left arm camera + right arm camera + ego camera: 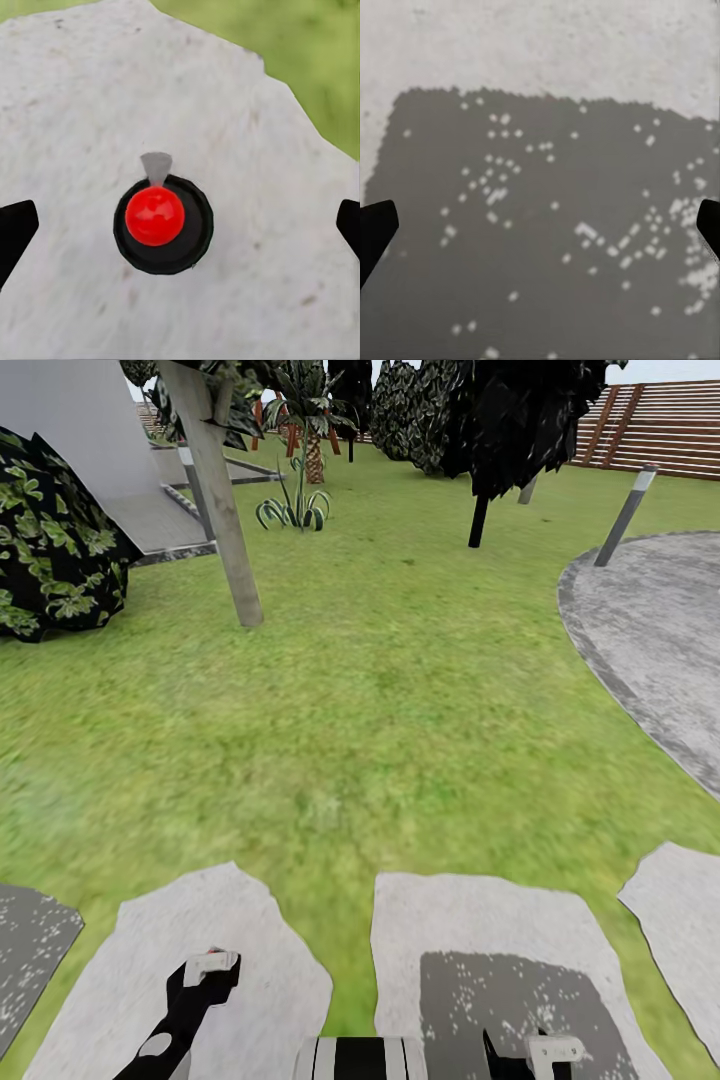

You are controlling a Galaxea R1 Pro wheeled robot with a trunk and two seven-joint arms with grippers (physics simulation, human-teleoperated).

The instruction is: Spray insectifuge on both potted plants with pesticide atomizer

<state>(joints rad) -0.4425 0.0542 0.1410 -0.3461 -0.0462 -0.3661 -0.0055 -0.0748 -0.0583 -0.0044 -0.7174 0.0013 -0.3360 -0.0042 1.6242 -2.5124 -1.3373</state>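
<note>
Seen from straight above in the left wrist view, the pesticide atomizer (161,225) is a small round dark body with a red top and a grey nozzle. It stands on a pale stone slab (90,90). My left gripper (180,225) hangs open over it, one dark fingertip on each side and well clear. In the head view the left gripper (208,966) is over the near-left slab. My right gripper (545,1050) is open above a shaded slab (540,60). One potted plant (292,510), a low rosette of pointed leaves, sits far across the garden lawn (400,690).
A leaning tree trunk (228,510) and a dark leafy bush (50,540) stand at the left. A black tree (500,430) and a grey bollard (625,515) border round grey paving (660,620). A wooden slat fence (650,425) closes the back right.
</note>
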